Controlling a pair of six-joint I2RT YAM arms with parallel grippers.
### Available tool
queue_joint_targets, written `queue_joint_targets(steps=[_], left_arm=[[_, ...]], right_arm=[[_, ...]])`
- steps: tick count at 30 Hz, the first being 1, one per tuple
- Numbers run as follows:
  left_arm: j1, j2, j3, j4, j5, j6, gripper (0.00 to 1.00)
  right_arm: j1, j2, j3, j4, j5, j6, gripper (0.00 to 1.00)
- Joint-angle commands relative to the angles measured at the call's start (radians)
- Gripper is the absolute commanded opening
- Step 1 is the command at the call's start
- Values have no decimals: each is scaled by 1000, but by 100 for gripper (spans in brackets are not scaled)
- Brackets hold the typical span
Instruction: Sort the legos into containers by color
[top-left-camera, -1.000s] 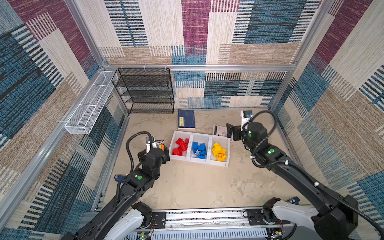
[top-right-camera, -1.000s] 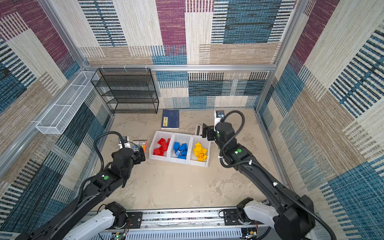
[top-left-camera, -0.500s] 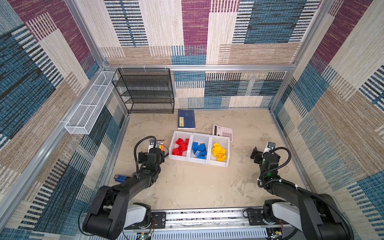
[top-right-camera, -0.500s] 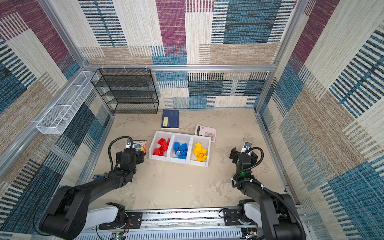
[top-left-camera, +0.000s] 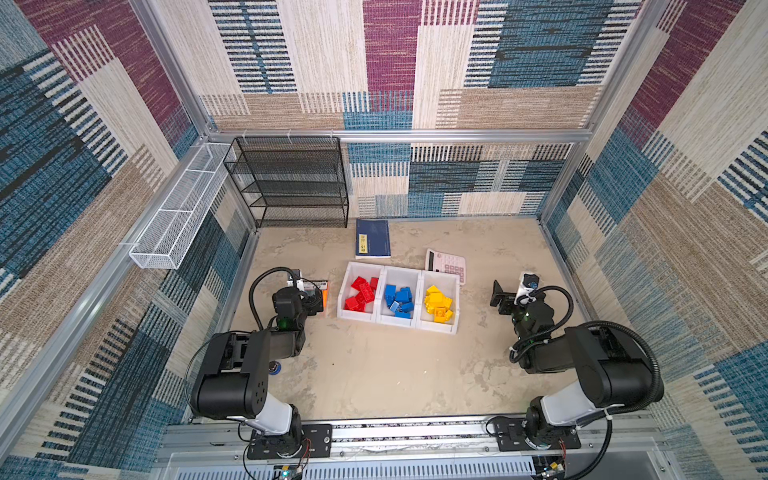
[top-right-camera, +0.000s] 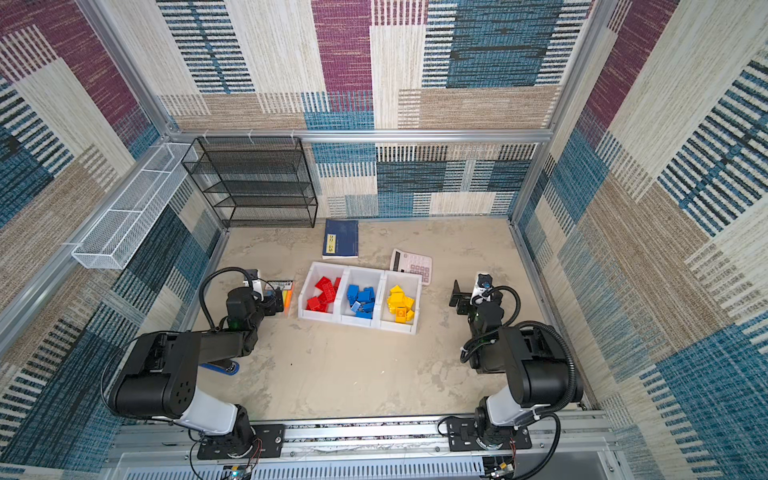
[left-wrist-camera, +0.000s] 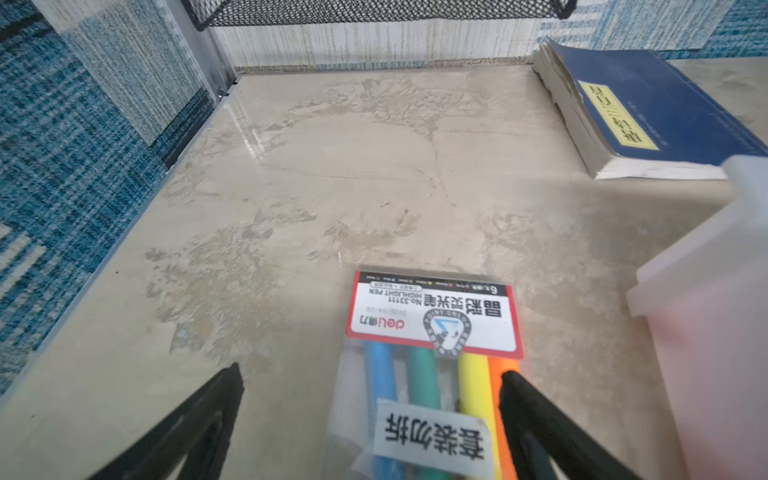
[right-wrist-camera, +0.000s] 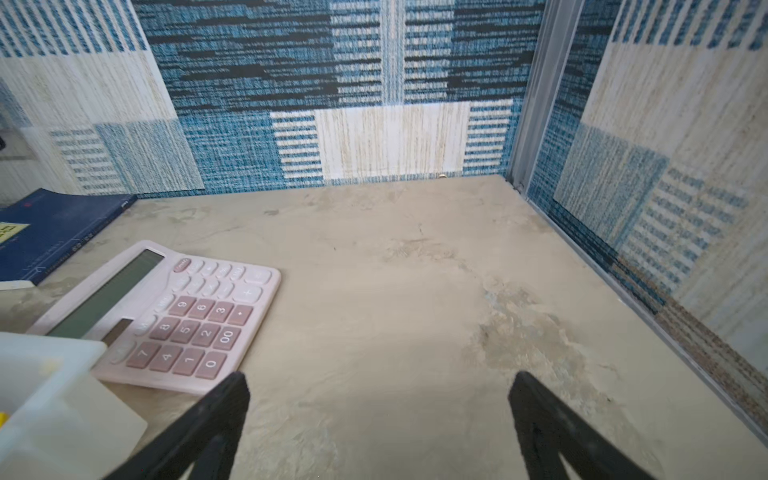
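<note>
Starting with both top views: seeing the containers (top-left-camera: 398, 325) in the middle of the table (top-left-camera: 395, 374) with red legos (top-left-camera: 360, 293) in the left bin, blue legos (top-left-camera: 400, 300) in the middle, yellow legos (top-left-camera: 437, 302) in the right, plus the left gripper (top-left-camera: 312, 300) wide open over a marker pack (top-left-camera: 319, 286) just left of the bins and the right gripper (top-left-camera: 500, 300) wide open and empty off to their right. Left wrist view: spotting spread jaws, one finger (left-wrist-camera: 536, 419) over the orange marker (left-wrist-camera: 503, 365), nothing clamped. Right wrist view: just spread jaws above bare table, gripping nothing, near a pink calculator (right-wrist-camera: 166, 316).
</note>
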Motion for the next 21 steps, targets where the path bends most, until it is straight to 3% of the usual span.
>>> queue_joint_targets(steps=[1, 21], left_arm=[[4, 10, -1, 59, 51, -16, 99], [4, 3, -1, 50, 54, -18, 99]], right_arm=[[-2, 6, 7, 77, -44, -11, 100], [-4, 4, 5, 78, -47, -12, 100]])
